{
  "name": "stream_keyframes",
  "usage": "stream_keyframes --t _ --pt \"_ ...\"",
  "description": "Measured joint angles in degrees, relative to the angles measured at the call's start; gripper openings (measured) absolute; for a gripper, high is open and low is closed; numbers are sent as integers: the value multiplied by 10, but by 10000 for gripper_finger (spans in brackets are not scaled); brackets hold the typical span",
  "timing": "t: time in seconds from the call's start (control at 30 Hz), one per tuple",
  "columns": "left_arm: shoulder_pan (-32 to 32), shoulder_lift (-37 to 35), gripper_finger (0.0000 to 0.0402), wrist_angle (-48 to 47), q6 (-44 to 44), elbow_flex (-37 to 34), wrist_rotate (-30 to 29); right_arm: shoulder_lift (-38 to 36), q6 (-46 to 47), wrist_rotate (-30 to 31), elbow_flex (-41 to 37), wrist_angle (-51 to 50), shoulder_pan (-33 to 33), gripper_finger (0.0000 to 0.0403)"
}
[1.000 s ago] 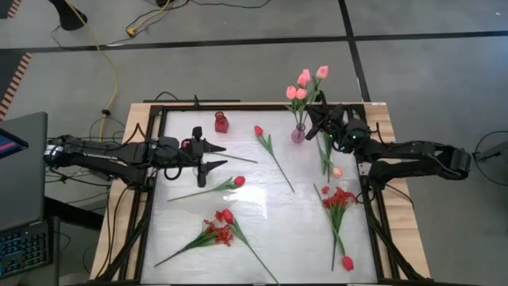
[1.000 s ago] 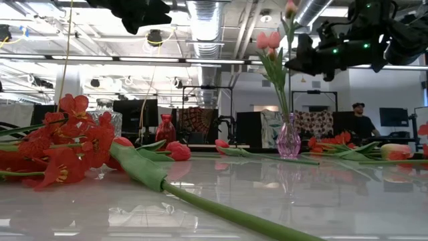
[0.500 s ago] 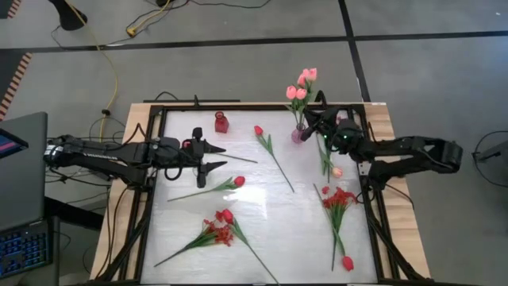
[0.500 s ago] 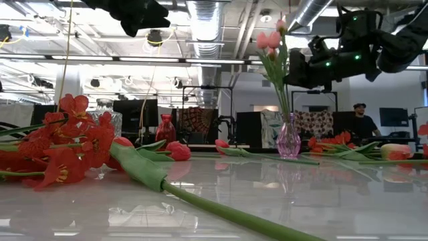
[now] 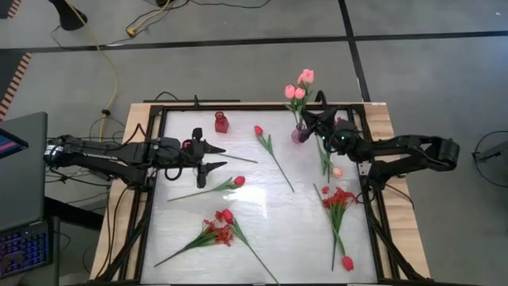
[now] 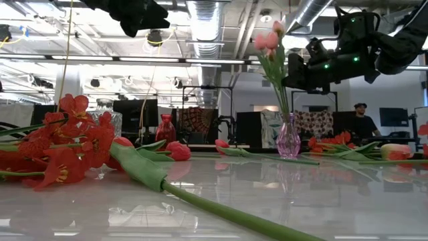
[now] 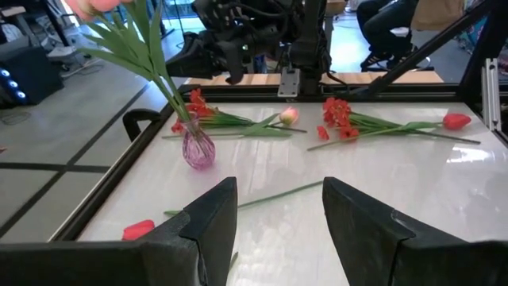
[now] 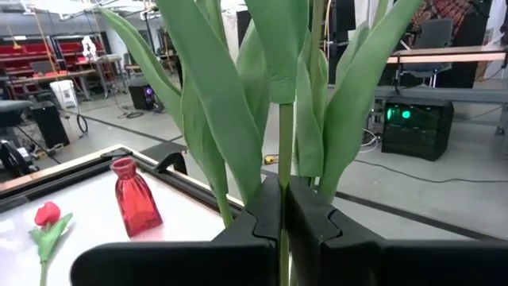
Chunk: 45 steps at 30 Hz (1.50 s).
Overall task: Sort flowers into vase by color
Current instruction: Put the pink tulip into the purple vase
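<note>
A small pink glass vase (image 5: 298,136) stands near the table's far right corner with pink tulips (image 5: 298,86) upright in it. My right gripper (image 5: 315,124) is just right of the vase, above its mouth, and is shut on a pink tulip's stem. My left gripper (image 5: 213,156) hovers open over the left half of the table, touching nothing. A small red vase (image 5: 221,122) stands by the far edge. Red tulips (image 5: 238,181), one pink tulip (image 5: 336,171) and red sprays (image 5: 222,228) lie flat on the table. My right gripper pinches one green tulip stem (image 8: 284,163) between its two fingers, just below the leaves. The fingers (image 8: 262,210) lie across the stem, which stands upright and runs on up past them. I cannot tell whether its lower end is inside the pink vase.
A red tulip (image 5: 258,130) with a long stem lies in the middle far part. A second red spray (image 5: 340,198) and a red tulip (image 5: 347,263) lie along the right side. A black frame (image 5: 155,119) borders the table. A person (image 6: 360,115) sits in the room behind.
My right gripper has moved down and toward the table's left, closing in on the pink vase. The pink tulip it holds has come down and leftward with it and now stands in among the other pink tulips.
</note>
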Motion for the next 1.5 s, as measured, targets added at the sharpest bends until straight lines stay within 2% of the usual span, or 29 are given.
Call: stream_keyframes --t 0.47,0.87,1.27,1.37,1.5 --pt "0 0 175 0 -2 0 0 0 -8 0 0 -21 10 37" --pt "0 0 175 0 -2 0 0 0 -29 0 0 -30 29 55" --pt "0 0 175 0 -6 0 -1 0 -80 3 0 -29 29 58" --pt "0 0 175 0 -6 0 -1 0 -86 3 0 -29 29 71" --pt "0 0 175 0 -3 0 -1 0 -88 4 0 -32 29 110"
